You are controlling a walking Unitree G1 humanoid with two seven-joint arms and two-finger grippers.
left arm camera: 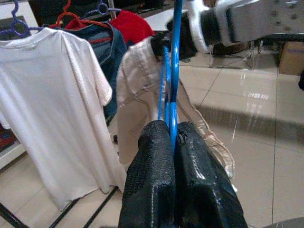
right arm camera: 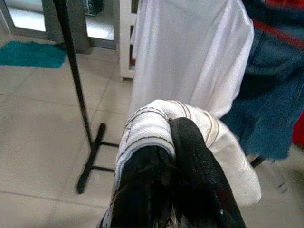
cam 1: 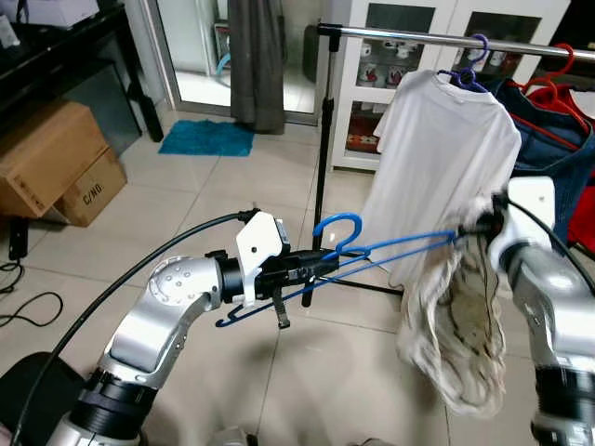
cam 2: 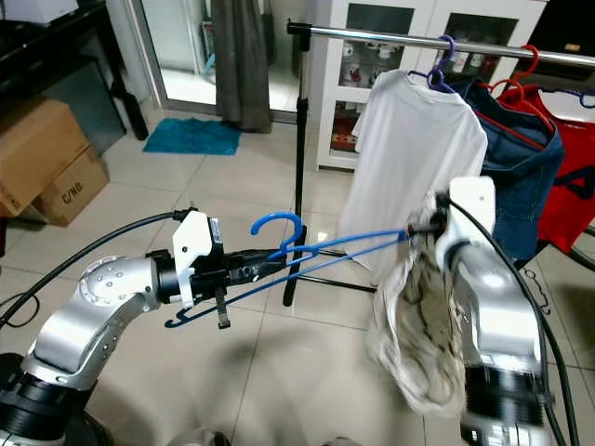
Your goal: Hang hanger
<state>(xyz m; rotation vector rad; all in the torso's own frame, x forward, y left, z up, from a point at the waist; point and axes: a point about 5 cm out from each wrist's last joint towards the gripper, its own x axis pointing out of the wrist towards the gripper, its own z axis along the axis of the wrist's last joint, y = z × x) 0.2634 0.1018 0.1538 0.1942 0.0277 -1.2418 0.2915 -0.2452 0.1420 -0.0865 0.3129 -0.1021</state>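
Blue hanger: left gripper jaws clamping it.
Garment: right gripper pinching it.
Rail: awaiting hanger.

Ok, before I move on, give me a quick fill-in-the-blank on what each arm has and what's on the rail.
1. The left gripper is shut on a hanger whose colour is ____.
2. The right gripper pinches the far end of that hanger together with a cream ____.
3. On the rail, the white T-shirt hangs from a ____ hanger.
4. The cardboard boxes sit on the floor to the robot's ____.

Missing words: blue; garment; purple; left
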